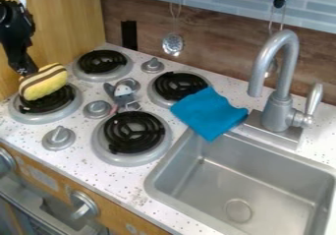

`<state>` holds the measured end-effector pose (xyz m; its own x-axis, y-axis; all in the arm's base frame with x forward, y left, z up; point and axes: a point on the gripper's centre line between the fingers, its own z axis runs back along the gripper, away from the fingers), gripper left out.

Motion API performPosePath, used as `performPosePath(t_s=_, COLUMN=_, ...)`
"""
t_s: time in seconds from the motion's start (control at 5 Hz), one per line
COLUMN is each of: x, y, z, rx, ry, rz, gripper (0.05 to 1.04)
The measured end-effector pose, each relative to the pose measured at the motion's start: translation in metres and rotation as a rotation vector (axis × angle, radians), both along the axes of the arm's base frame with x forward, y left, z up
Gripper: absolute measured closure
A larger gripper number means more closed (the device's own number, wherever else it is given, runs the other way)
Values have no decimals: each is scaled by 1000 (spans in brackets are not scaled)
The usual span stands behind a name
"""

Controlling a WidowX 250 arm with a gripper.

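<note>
**One yellow toy (43, 84) by the bench's (75, 156) left edge, the claw (26, 73) meeting its end**

The claw is pointing down from the upper left and touching the toy's upper-left end. Whether it is gripping the toy or merely resting against it, I cannot tell. The toy is lying aslant, covering part of the left burner (41, 117); that tilt is probably coming from contact at one end, though whether the coil or the claw is bearing its weight is unclear.

Toward the bench's middle, a grey toy (122, 97) is sitting among the burners and knobs, seemingly just set down in the gap. A blue cloth (209, 112) is spreading from the back right burner (160, 89) to the sink's (230, 180) back-left corner, one corner dipping over the rim; its looseness is suggesting a casual drop. Along the bench's back edge, a strainer (173, 44) is hanging from its hook, likely for keeping off the worktop.
</note>
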<state>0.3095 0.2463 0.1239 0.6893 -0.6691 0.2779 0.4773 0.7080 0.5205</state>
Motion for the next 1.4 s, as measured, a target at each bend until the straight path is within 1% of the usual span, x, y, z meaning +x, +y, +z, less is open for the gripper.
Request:
performPosePath(t_s=0.2, x=0, y=-3, z=-13, rx=-23, ry=31, rz=-7, gripper=77)
performPosePath(t_s=0.4, x=11, y=-17, z=-21, rx=-10, ry=113, rz=-122, gripper=78)
performPosePath(t_s=0.6, x=30, y=-33, z=-17, rx=22, ry=167, rz=-286, gripper=78)
performPosePath(t_s=0.8, x=47, y=-56, z=-12, rx=43, ry=164, rz=-462, gripper=77)
performPosePath(t_s=1.0, x=66, y=-91, z=-18, rx=-9, ry=145, rz=-678, gripper=77)
performPosePath(t_s=1.2, x=76, y=-107, z=-27, rx=-62, ry=141, rz=-811, gripper=77)
performPosePath(t_s=1.4, x=88, y=-116, z=-41, rx=-71, ry=152, rz=-861, gripper=78)
